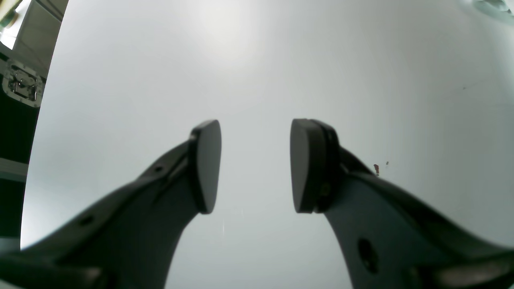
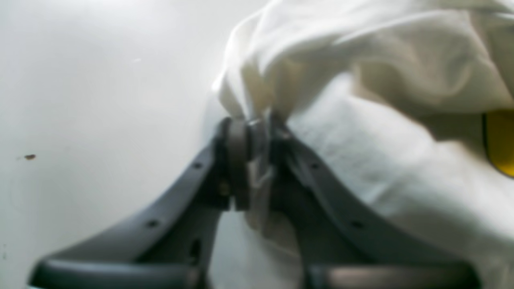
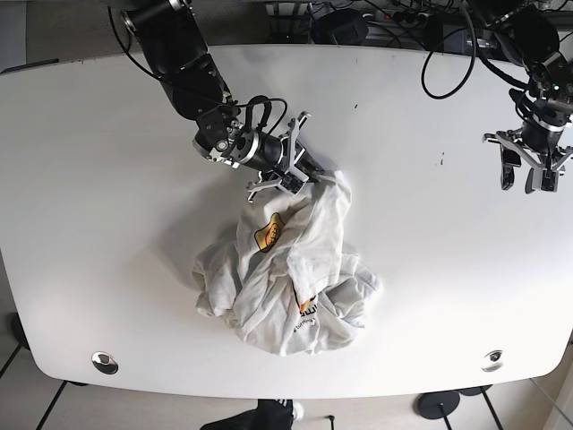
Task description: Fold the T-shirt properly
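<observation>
base view — right claw (image 3: 315, 176) clamps crumpled t-shirt (image 3: 286, 269); left claw (image 3: 528, 179) spread, empty.

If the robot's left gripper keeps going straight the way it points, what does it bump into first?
Probably just the bare white table. The left gripper is open and empty, and nothing else lies ahead of it. The T-shirt sits far off to the side.

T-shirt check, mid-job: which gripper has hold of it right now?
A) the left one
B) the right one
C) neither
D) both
B: the right gripper is pinched shut on a fold of the white T-shirt, while the left gripper hangs open over bare table, well away from the cloth.
</observation>
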Motion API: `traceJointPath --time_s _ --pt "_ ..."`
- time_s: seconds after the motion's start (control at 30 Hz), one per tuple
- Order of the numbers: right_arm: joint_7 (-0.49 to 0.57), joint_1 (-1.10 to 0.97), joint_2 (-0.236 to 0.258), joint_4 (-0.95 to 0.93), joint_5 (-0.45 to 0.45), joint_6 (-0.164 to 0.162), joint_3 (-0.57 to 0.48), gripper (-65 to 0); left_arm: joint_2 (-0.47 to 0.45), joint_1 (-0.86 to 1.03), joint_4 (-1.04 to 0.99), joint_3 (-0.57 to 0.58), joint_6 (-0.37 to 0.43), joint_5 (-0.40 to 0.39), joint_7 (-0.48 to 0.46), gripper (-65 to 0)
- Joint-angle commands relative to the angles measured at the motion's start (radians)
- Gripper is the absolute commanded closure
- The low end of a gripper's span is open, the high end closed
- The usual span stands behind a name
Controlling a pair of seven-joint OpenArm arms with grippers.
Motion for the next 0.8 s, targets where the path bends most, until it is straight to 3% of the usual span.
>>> traceJointPath --time_s 0.03,0.17,0.27,0.33,0.4,0.53,0.7,0.73,0.8 --pt "-0.033 -0.038 -0.001 0.047 -0.013 0.012 0.031 -3.3 -0.005 -0.052 0.016 0.032 0.002 -0.011 -0.027 -25.4" --pt "-0.042 -0.17 -0.006 0.206 -0.011 0.012 0.13 -2.1 0.053 -0.152 0.002 0.106 0.002 -0.008 -0.027 -25.4" --pt "-0.08 -0.273 -0.006 0.351 -0.002 0.018 0.185 -2.1 0.092 -0.242 -0.093 0.18 0.096 -0.008 -0.032 -25.4" --pt "-0.086 -0.345 0.001 0.435 0.088 0.018 0.252 -2.1 0.092 -0.325 -0.204 0.256 0.193 -0.009 -0.034 -25.4" --pt "-0.097 -0.388 0.004 0.48 0.168 0.02 0.327 -2.1 0.092 -0.389 -0.302 0.313 0.231 -0.009 -0.041 -25.4" --pt "-0.132 -0.439 0.031 0.524 0.285 0.02 0.464 -2.1 0.095 -0.515 -0.549 0.394 0.244 -0.009 -0.209 -25.4" --pt "-0.132 -0.448 0.091 0.513 0.401 0.02 0.521 -2.1 0.096 -0.686 -0.928 0.542 0.244 -0.011 -0.411 -25.7" --pt "-0.132 -0.448 0.093 0.513 0.411 0.02 0.533 -2.1 0.096 -0.733 -1.022 0.583 0.244 -0.013 -0.448 -26.7" --pt "-0.132 -0.448 0.091 0.513 0.409 0.018 0.542 -2.1 0.096 -0.781 -1.124 0.626 0.244 -0.019 -0.48 -36.2"
